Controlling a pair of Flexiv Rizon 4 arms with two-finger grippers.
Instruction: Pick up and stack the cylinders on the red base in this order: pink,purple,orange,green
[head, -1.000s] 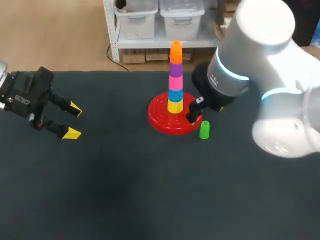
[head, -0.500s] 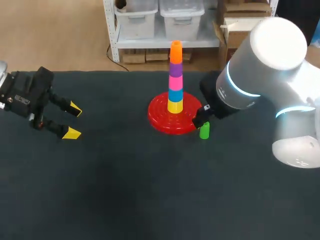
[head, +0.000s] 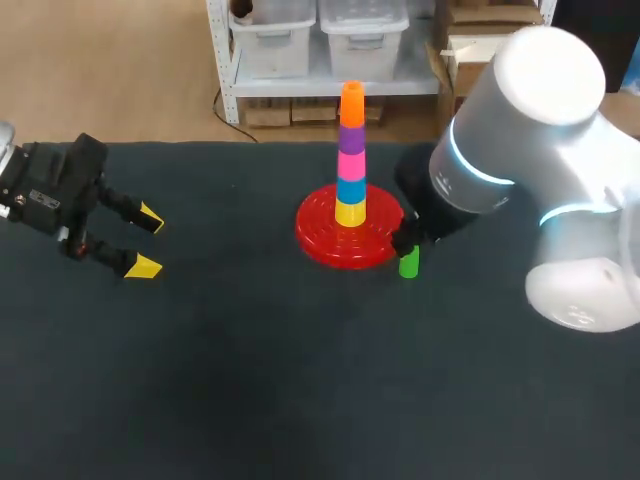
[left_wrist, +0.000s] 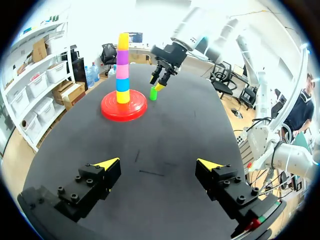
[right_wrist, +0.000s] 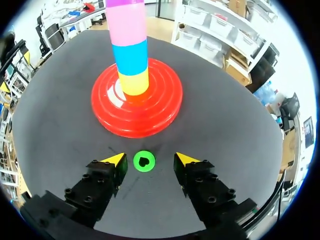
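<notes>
The right gripper (right_wrist: 150, 160) hangs directly over the green cylinder (right_wrist: 144, 161). Its jaws are open and straddle the cylinder, with a gap on each side, narrower on one side than the other, so it holds nothing yet. The cylinder stands upright on the dark table (head: 250, 380), just right of the red base (right_wrist: 165, 107) and slightly nearer than it, close to the rim but apart from it.

It looks like a small hollow plastic piece with an opening showing in its top, so it is probably light and rigid, with smooth walls that could slip under a weak pinch. Being narrow and upright, it may tip if one finger reaches it first. The best hold would be on two opposite sides of the wall, around mid-height, with the gripper centred first.

The base lies ahead of the fingers, so closing should not catch its rim. On the base rises a tall stack of yellow (head: 350, 212), blue (head: 350, 188), pink (head: 351, 162), purple (head: 351, 135) and orange (head: 352, 103) pieces. This stack is the main obstacle: the green piece must be lifted above the orange top, and a sideways knock could topple the column.

Far to the left, well apart from all this, the left gripper (head: 147, 240) hovers over bare table with its jaws spread wide and empty.
</notes>
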